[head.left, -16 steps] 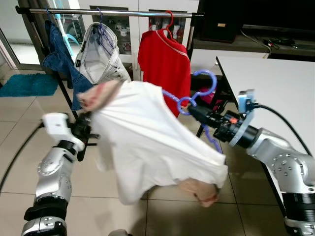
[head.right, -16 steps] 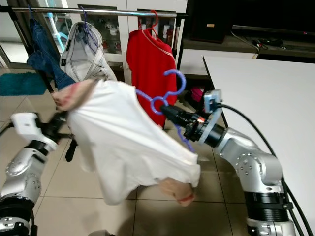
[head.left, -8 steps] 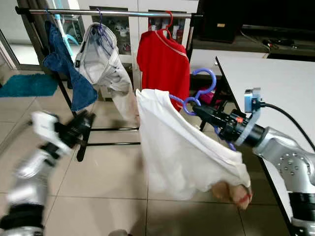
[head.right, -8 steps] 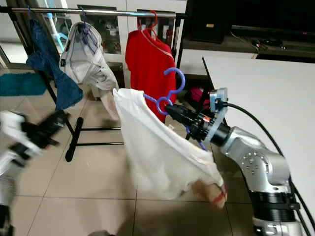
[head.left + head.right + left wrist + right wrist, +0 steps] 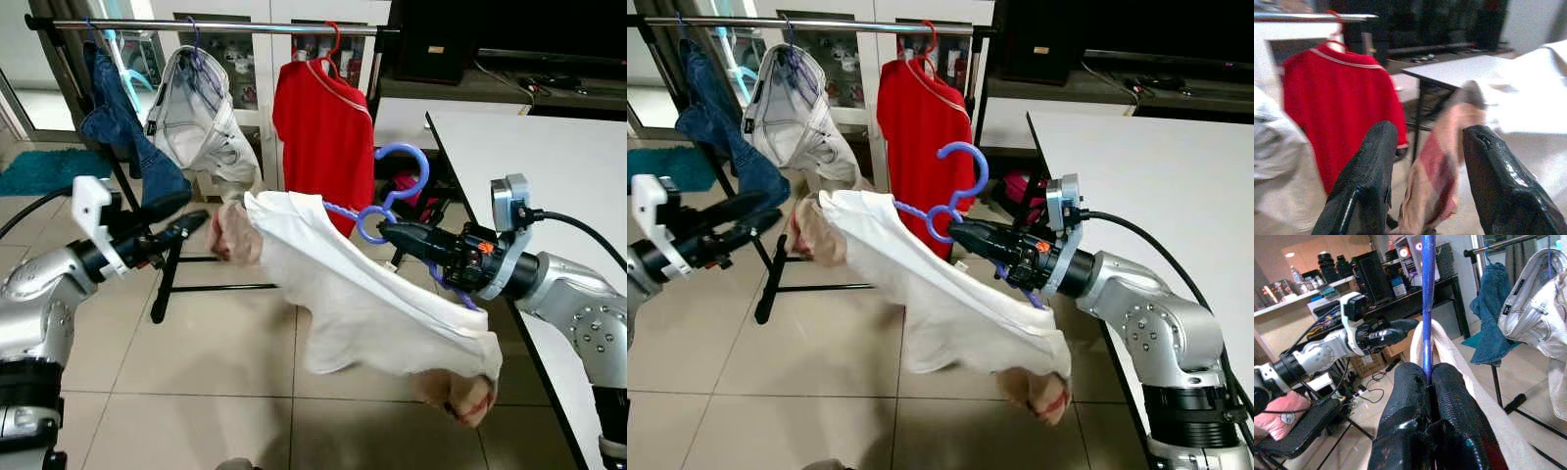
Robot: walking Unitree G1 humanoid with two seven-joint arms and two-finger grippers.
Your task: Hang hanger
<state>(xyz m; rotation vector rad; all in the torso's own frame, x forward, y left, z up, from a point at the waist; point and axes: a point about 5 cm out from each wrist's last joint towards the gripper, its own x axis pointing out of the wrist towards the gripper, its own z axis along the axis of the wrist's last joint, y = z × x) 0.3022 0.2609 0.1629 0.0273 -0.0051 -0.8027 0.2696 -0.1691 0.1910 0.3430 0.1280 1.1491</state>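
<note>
A white shirt with pink sleeves hangs on a blue hanger, held out in front of the rack. My right gripper is shut on the hanger just below its hook; in the right wrist view the two fingers press together on the blue shaft. My left gripper is open and points at the shirt's pink sleeve, a short gap away. In the left wrist view that sleeve hangs beyond the spread fingers. The metal rail runs across the top.
On the rail hang blue jeans, a pale grey garment and a red shirt on a red hanger. A white table stands at the right. The rack's black foot rests on the tiled floor.
My left gripper let go of the pink sleeve, dropped away, then rose again beside it. The shirt swung down and now hangs from the hanger, which the right gripper kept holding.
</note>
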